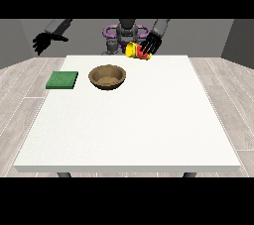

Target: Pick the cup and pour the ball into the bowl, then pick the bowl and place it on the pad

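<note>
The hand at the view's right (152,44) is raised above the far edge of the white table (149,120), its fingers curled round a yellow cup (136,51) with a red band. The cup is tipped well over on its side, its body sticking out from the hand toward the view's left, and it hangs in the air, touching nothing but the hand. Whether the ball is inside the cup cannot be told. The brown bowl (107,77) stands upright on the table, below this hand, nearer the camera and off toward the view's left, apart from the cup; its hollow shows only brown. Further the same way, just beside the bowl but not touching it, the green pad (62,80) lies flat near the table's edge. The hand at the view's left (42,42) hangs in the air beyond the table's far corner, well apart from everything, its fingers spread and drooping, holding nothing.
</note>
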You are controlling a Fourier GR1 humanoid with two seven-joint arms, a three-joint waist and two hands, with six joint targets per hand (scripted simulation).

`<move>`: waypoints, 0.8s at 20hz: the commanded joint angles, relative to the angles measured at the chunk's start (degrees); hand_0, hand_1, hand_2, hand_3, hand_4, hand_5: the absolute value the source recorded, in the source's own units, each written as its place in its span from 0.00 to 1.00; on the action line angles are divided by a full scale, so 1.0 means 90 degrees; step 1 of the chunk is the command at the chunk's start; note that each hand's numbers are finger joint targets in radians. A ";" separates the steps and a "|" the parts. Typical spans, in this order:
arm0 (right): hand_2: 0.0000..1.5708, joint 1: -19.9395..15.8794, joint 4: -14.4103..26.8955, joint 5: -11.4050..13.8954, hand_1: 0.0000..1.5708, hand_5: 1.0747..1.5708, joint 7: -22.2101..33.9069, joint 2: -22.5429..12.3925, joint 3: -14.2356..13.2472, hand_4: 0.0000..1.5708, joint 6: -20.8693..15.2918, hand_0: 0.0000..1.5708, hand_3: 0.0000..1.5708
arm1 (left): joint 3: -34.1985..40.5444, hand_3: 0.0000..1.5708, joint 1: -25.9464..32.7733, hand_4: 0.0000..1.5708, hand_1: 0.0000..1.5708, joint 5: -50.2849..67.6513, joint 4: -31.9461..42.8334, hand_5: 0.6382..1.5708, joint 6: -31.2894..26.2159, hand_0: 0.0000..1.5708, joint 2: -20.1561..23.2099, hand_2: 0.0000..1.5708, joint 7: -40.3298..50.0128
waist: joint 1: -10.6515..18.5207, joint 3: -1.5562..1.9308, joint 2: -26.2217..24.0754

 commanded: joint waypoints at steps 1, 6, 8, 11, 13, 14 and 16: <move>0.00 0.0281 0.0524 0.0117 0.00 0.96 -0.0763 -0.0009 -0.0105 0.00 0.0067 0.00 0.00 | -0.0345 1.00 -0.0294 0.65 0.84 -0.0714 -0.0265 1.00 -0.0384 0.84 0.0013 1.00 0.0653 | 0.0268 0.0005 0.0086; 0.00 -0.0383 0.0521 0.0112 0.00 0.95 -0.0213 -0.0037 0.0051 0.00 -0.0012 0.00 0.00 | -0.1161 1.00 -0.0583 0.58 0.60 -0.1608 -0.0274 1.00 -0.0318 0.60 -0.0259 1.00 0.1807 | -0.0077 0.0000 0.0081; 0.00 -0.0564 0.0568 0.0039 0.00 0.96 -0.0139 -0.0211 -0.0023 0.00 0.0044 0.00 0.00 | -0.1354 0.98 -0.0541 0.57 0.43 -0.1766 -0.0385 1.00 -0.0534 0.43 -0.0261 1.00 0.1967 | -0.0079 -0.0002 0.0139; 0.00 -0.1128 0.0588 0.0195 0.00 0.92 0.0344 -0.0227 0.0161 0.00 -0.0226 0.00 0.02 | -0.1851 1.00 -0.0954 0.59 0.34 -0.2066 -0.0471 1.00 -0.0816 0.34 -0.0262 1.00 0.2911 | -0.0234 -0.0003 0.0169; 0.00 -0.1124 0.0854 0.0200 0.00 0.92 -0.0090 -0.0471 -0.0013 0.00 -0.0182 0.00 0.10 | -0.2234 1.00 -0.0851 0.57 0.35 -0.2461 -0.0793 1.00 -0.0687 0.35 -0.0263 1.00 0.2875 | 0.0102 0.0001 0.0489; 0.00 -0.1117 0.0676 0.0329 0.00 0.92 0.0098 0.0059 0.0269 0.00 -0.0448 0.00 0.09 | -0.2336 1.00 -0.0900 0.54 0.33 -0.2621 -0.0629 1.00 -0.0889 0.33 -0.0263 1.00 0.3127 | -0.0138 -0.0003 0.0174; 0.00 -0.1495 0.0750 0.0253 0.00 0.92 0.0072 -0.0138 0.0151 0.00 -0.0447 0.00 0.17 | -0.2467 1.00 -0.1180 0.57 0.29 -0.2898 -0.0680 1.00 -0.0921 0.29 -0.0263 1.00 0.3271 | -0.0127 -0.0001 0.0641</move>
